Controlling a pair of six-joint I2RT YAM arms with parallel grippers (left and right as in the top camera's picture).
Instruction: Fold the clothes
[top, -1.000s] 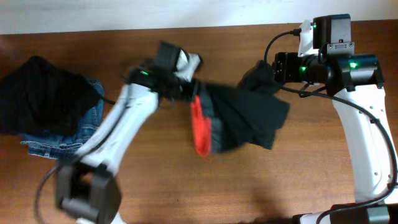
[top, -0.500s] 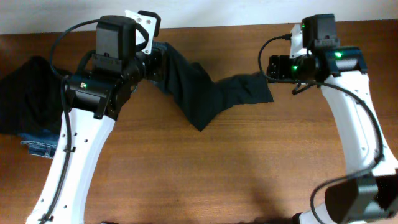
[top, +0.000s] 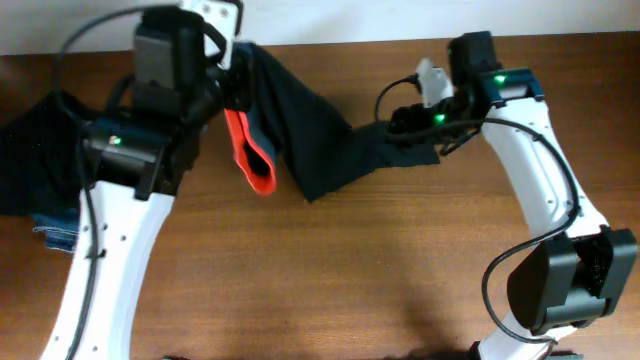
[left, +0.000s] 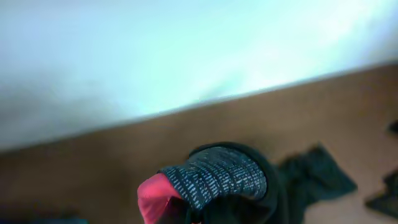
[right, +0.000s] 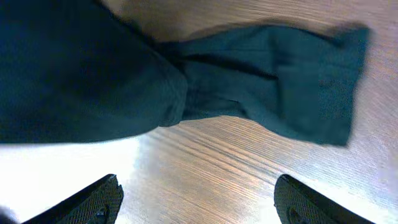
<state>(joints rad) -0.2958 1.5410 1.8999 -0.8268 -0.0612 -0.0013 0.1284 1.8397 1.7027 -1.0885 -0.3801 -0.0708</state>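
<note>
At the far left edge of the brown wooden desk (top: 400, 270) a bunched plain black cloth (top: 40, 150) lies on top of blue denim jeans (top: 60, 235). Just right of this heap the white left arm (top: 120, 230) reaches toward the back of the desk. The left fingers (top: 230, 85) are buried in cloth and cannot be seen directly, but the soft black long-legged garment (top: 310, 140) hangs from them, so they are clamped on it. Its bright red and grey waistband (top: 250, 160) droops below them as an open loop. The left wrist view is blurred and shows the grey patterned band (left: 217, 177) with its red edge close against the camera, with a pale wall (left: 186, 50) behind.

From there the garment sags down to the desk and stretches rightward, narrowing to a leg end that lies flat beside the right fingers (top: 398, 125). In the right wrist view the two dark fingertips (right: 99, 198) stand spread wide apart over bare wood, and the leg (right: 280, 81) lies beyond them, not between them and not touching them.
</note>
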